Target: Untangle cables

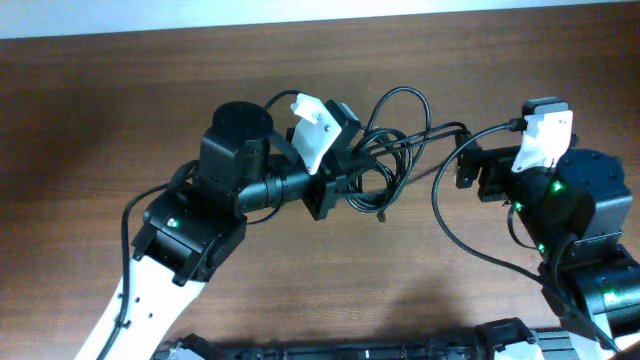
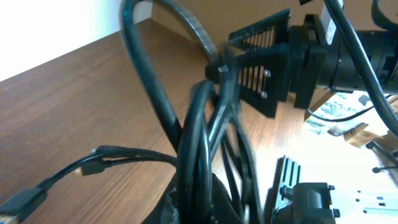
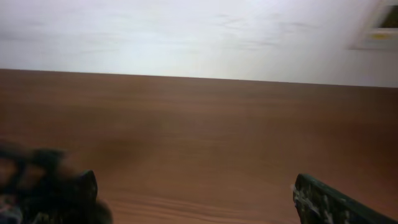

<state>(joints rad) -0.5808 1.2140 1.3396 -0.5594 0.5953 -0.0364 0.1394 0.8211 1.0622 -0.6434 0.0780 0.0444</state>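
Black cables [image 2: 199,143] fill the left wrist view, bunched close to the lens. A small plug [image 2: 92,165] trails over the table [image 2: 74,93]. Opposite, the right gripper [image 2: 273,127] stands spread wide and empty.

Right wrist view: its fingers [image 3: 81,193] frame bare table only.

Overhead: the left gripper [image 1: 343,180] is clamped on the tangled loops at mid-table. The right gripper is near their right edge.

Judged step: anchoring the tangle. The next move calls for the right gripper to close on one loose strand and draw it clear.
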